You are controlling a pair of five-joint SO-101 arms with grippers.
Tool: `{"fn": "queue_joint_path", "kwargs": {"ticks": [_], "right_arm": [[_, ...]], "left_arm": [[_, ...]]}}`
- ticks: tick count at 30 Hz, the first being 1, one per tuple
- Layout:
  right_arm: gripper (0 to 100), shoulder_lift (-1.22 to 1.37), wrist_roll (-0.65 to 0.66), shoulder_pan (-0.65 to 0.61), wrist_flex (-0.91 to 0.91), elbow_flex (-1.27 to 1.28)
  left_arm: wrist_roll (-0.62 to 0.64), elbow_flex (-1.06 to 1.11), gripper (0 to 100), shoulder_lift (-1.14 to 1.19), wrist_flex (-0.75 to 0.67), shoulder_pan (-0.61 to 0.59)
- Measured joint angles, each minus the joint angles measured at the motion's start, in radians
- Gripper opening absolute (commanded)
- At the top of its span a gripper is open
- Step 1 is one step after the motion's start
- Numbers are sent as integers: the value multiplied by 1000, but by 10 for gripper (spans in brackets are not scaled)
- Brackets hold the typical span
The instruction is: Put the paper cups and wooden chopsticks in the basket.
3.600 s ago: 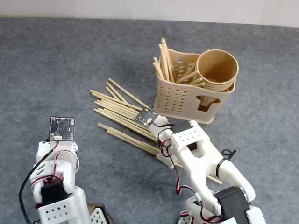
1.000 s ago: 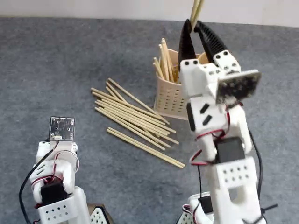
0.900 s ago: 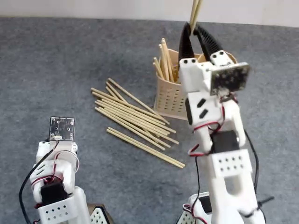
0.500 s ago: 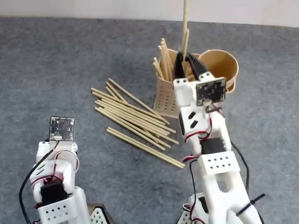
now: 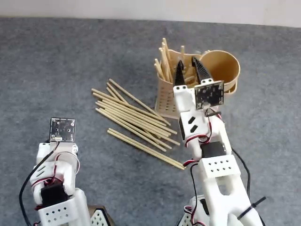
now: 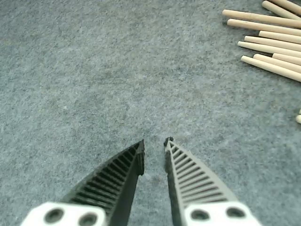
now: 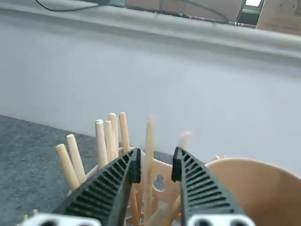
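A beige perforated basket (image 5: 167,100) stands at the back right of the grey mat. It holds stacked paper cups (image 5: 226,70) and several upright wooden chopsticks (image 5: 164,59). My right gripper (image 5: 188,70) hovers over the basket's chopstick side, open. In the right wrist view a blurred chopstick (image 7: 149,139) stands loose between the fingers (image 7: 123,176), beside the cup (image 7: 249,188). More chopsticks (image 5: 131,117) lie fanned on the mat left of the basket. My left gripper (image 6: 154,142) rests low over bare mat, slightly open, holding nothing, with chopstick ends (image 6: 268,35) farther off.
The grey mat (image 5: 70,61) has free room at the left and back. A pale wall (image 7: 188,80) rises behind the table. The left arm's base (image 5: 56,188) sits at the front left.
The right arm lifted chopsticks from the mat, carried them above the basket, lowered, and opened; the chopsticks have slid down into the basket. The left arm has stayed still.
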Motion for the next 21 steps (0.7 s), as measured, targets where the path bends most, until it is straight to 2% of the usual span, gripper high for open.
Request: {"fn": "queue_joint_path", "kwargs": {"ticks": [5,13,21], "right_arm": [[120,2,-64,0,124,-78],[120,-55,-72,-2,350,-198],[120,-261,-74,-129,683,-321]], "left_arm": [[0,0,88,0,0,0],[0,0,88,0,0,0],[0,0,88,0,0,0]]}}
